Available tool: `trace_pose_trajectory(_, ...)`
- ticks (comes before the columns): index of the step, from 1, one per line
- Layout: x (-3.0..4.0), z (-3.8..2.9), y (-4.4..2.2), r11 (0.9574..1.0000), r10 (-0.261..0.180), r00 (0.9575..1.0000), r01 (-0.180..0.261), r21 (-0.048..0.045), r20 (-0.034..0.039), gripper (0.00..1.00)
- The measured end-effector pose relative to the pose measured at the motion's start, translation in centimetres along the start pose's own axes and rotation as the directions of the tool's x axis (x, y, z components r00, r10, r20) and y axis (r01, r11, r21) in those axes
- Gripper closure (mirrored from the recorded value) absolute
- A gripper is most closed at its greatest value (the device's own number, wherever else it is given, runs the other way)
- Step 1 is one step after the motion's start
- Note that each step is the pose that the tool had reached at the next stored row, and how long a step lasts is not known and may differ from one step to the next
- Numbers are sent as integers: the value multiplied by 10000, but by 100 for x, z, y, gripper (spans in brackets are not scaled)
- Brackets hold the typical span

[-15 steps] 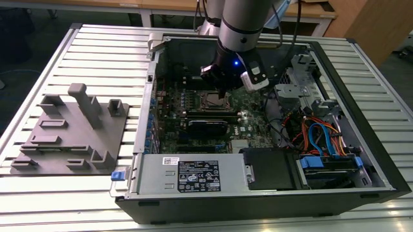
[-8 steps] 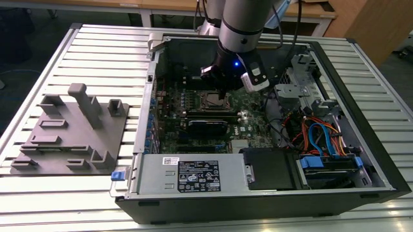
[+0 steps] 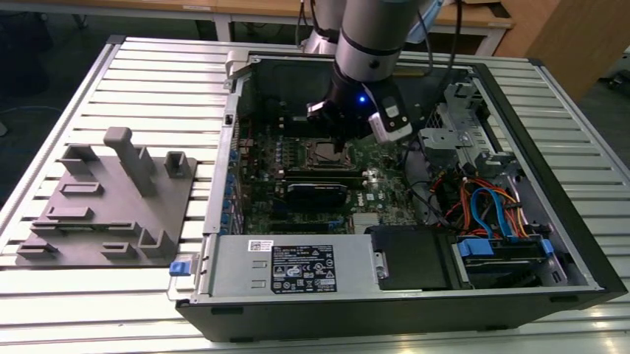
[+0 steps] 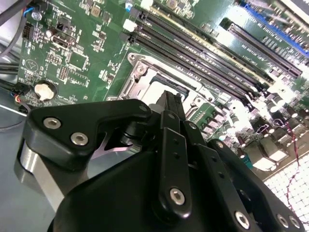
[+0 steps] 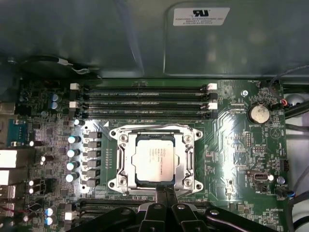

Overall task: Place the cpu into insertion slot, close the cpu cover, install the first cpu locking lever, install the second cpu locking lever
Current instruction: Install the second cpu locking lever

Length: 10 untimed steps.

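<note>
My arm reaches down into open case, tool [image 5: 164,193] clenched, empty, tips at socket edge. cpu [image 5: 154,159] seated in insertion slot [image 5: 126,169], cpu cover [image 5: 155,131] shut around it.

**Open computer case on a slatted table**

A grey moulded fixture [image 3: 103,195] lies at the exterior view's left of the case [image 3: 394,310]. Inside: long black memory slots [image 5: 145,101], a coin battery [image 5: 259,114], orange and blue cables [image 3: 487,206]
</note>
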<state>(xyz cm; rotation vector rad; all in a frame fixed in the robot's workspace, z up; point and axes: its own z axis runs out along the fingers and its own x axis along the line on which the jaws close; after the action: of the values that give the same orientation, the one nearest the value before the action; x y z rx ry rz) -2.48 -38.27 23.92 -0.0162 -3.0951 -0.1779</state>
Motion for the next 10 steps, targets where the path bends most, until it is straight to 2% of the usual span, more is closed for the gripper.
trace_pose_trajectory(5,8,1,-91,10000,2,10000,-2,-11,-8,90)
trace_pose_trajectory(10,108,35,-116,10000,0,10000,0,-31,-14,90)
